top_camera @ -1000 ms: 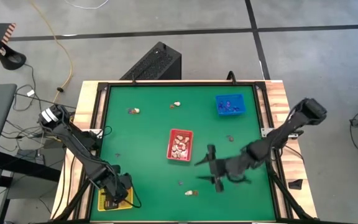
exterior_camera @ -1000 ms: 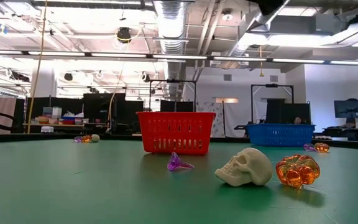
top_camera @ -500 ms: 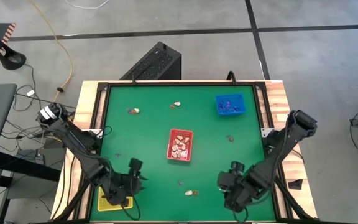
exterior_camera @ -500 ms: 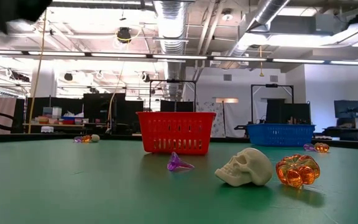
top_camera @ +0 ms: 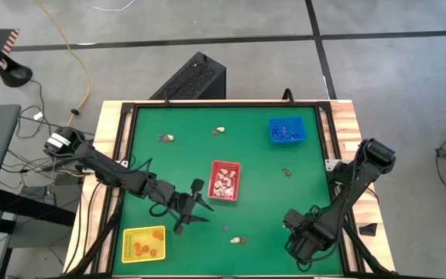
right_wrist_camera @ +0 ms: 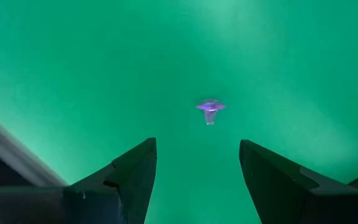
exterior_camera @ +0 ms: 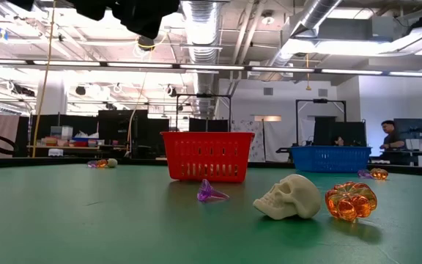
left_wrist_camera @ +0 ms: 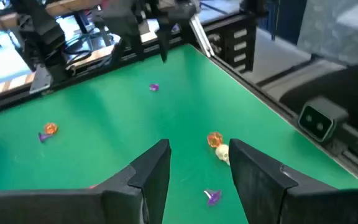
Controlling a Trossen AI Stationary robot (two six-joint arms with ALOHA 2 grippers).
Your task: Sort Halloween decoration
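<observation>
High view: left gripper (top_camera: 190, 208) was seen over the green table (top_camera: 169, 167), fingers apart, nothing held. Red tray (top_camera: 224, 180) lay just beside it, yellow tray (top_camera: 143, 243) nearer the table edge behind it, skull (top_camera: 235, 240) and purple trinket (top_camera: 224, 228) a little ahead. Right gripper (top_camera: 294, 237) was parked at the near right edge.

Low view: skull (exterior_camera: 289, 196), orange pumpkin (exterior_camera: 351, 201) and purple trinket (exterior_camera: 210, 192) were seen before the red tray (exterior_camera: 207, 155).

Left wrist view: fingers (left_wrist_camera: 146, 180) spread; pumpkin (left_wrist_camera: 214, 139) and skull (left_wrist_camera: 222, 152) just ahead.

Right wrist view: fingers (right_wrist_camera: 132, 177) wide apart, empty; purple trinket (right_wrist_camera: 211, 109) ahead between them.
</observation>
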